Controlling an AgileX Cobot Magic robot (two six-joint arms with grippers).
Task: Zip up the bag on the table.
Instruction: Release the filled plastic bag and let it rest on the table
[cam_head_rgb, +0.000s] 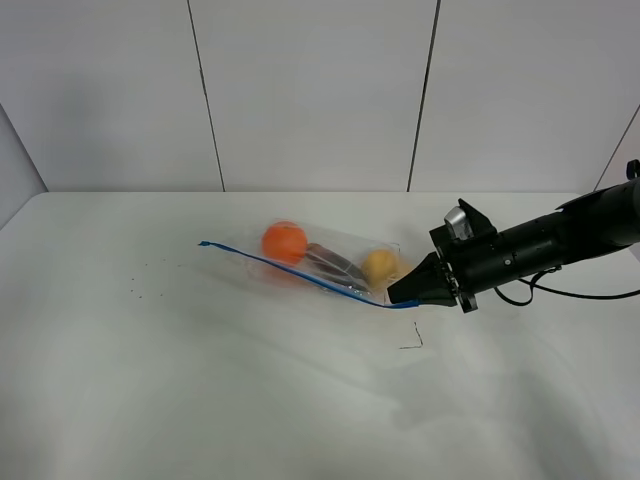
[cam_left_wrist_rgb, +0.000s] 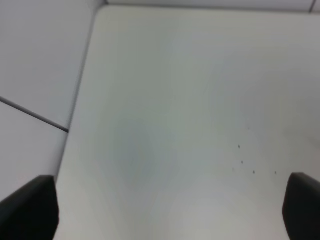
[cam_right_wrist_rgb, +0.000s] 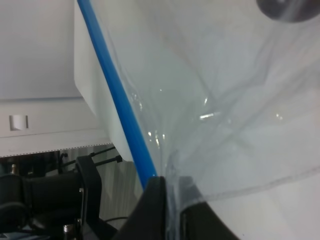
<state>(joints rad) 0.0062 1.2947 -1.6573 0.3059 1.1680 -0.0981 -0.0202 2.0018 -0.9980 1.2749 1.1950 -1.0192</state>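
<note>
No writing, label, brand or number can be read; neither on the bag (cam_head_rgb: 330, 258) nor the table (cam_head_rgb: 200, 400).

Plain white panelled back wall (cam_head_rgb: 310, 90), two dark vertical seams (cam_head_rgb: 205, 100). A side wall (cam_head_rgb: 12, 170) angles in at far left. Lighting flat, even.

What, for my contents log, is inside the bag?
Through the clear bag show an orange, a dark eggplant and a yellow pear. The right gripper, pinching the bag's corner beside the pear, covers whatever lies there.
</note>
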